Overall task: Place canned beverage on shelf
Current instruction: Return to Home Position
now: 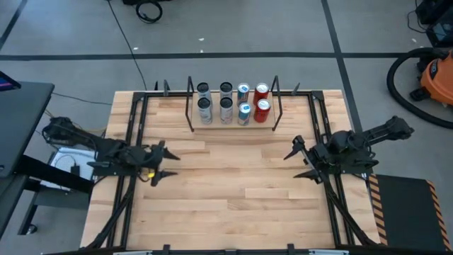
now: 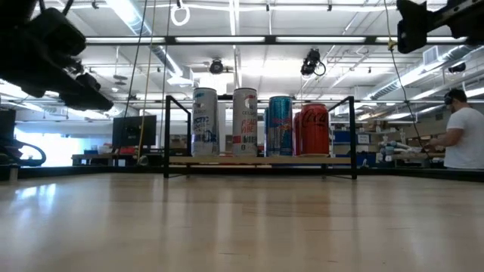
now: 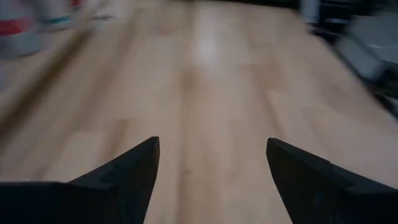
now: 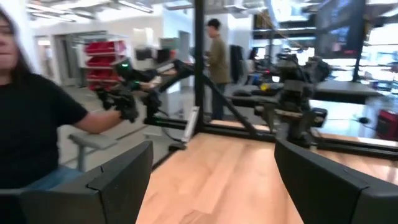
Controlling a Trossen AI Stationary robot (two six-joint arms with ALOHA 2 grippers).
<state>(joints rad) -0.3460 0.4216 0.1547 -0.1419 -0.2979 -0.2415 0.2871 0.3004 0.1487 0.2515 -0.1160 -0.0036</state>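
Your left pincer (image 1: 168, 163) and right pincer (image 1: 292, 161) both gape empty: likely nothing left to carry. Cans (image 1: 226, 108) stand in matched pairs on the shelf (image 1: 232, 127), well clear of both pincers.

Off the far right corner of the table (image 1: 233, 205) sat an orange vacuum (image 1: 433, 76). Past the table's far edge lay a coiled black cable (image 1: 148, 10). A hazard-striped panel (image 1: 403, 212) lay beside its right edge.

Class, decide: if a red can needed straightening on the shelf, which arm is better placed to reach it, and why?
Likely right. The red cans stand at the right end of the shelf, nearer the open right gripper than the left gripper.
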